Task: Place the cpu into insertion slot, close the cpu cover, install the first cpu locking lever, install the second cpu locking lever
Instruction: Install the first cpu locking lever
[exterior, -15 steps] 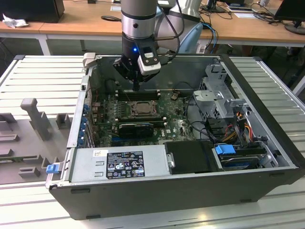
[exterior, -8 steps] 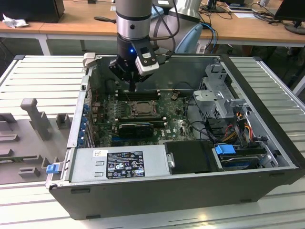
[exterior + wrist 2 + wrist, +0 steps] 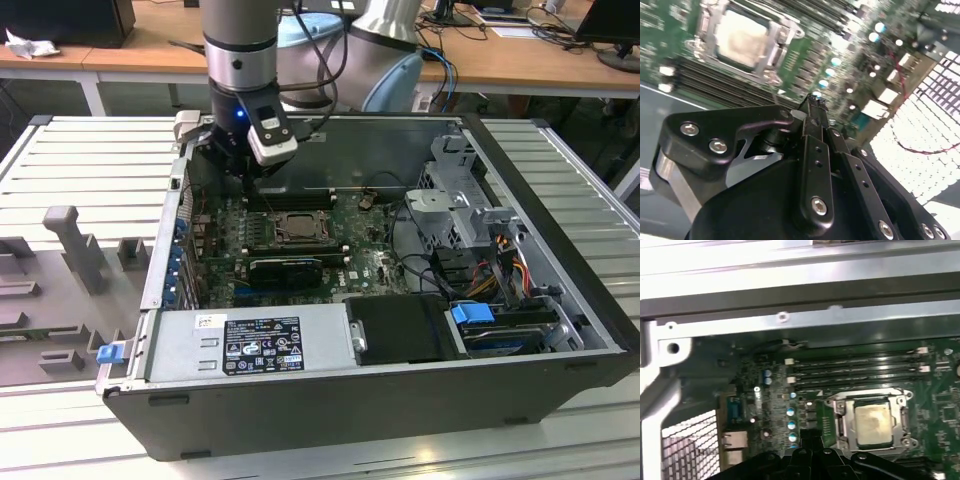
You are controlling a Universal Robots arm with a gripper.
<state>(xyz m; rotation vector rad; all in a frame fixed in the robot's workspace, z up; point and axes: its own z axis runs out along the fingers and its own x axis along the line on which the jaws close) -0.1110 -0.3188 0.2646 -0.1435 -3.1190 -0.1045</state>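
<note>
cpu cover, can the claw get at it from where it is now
Probably yes. The claw hangs inside the open case just beside the cpu cover, which lies flat over the cpu, and nothing stands between them in both wrist views.

The open black computer case (image 3: 400, 400) leaves the green motherboard (image 3: 375, 262) reachable from above. The black gripper (image 3: 812, 102), fingers pressed together, hangs low over the board just beside the grey metal cpu cover (image 3: 871, 422). Long black memory slots (image 3: 855, 371) flank the socket. Toward the exterior view's right, a grey metal drive cage (image 3: 455, 195) and bundled cables (image 3: 500, 262) crowd the space.
</note>
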